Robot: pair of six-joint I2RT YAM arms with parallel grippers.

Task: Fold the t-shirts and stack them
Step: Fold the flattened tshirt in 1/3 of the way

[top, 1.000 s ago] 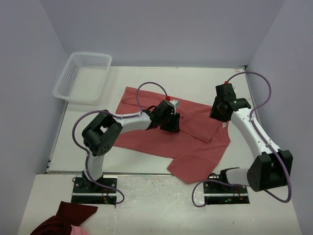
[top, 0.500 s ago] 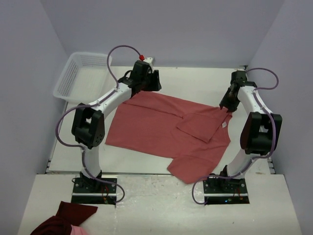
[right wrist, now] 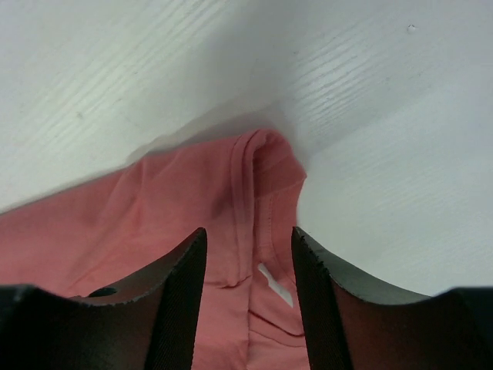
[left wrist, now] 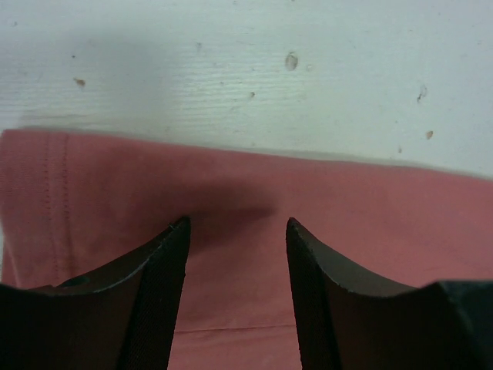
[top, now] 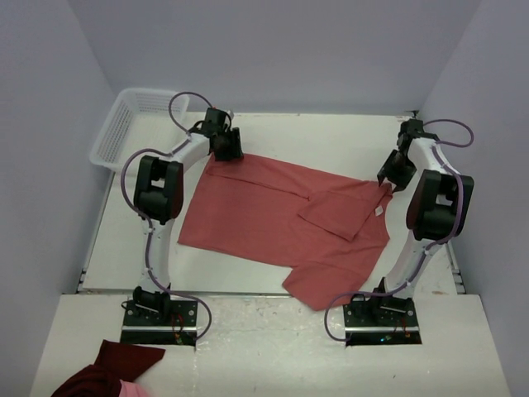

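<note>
Both with fingers parted and empty, the left gripper (top: pixel 226 147) at upper left and the right gripper (top: pixel 395 176) at far right hover over the edges of the spread salmon-red cotton t-shirt (top: pixel 256 207), probably to pinch it for folding.

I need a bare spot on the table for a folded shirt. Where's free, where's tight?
Widest bare table: the far strip between the t-shirt and the back wall, from left gripper to right gripper. Also the left strip between basket, t-shirt and near edge. Tight: the right side and near edge, where the t-shirt reaches.
</note>
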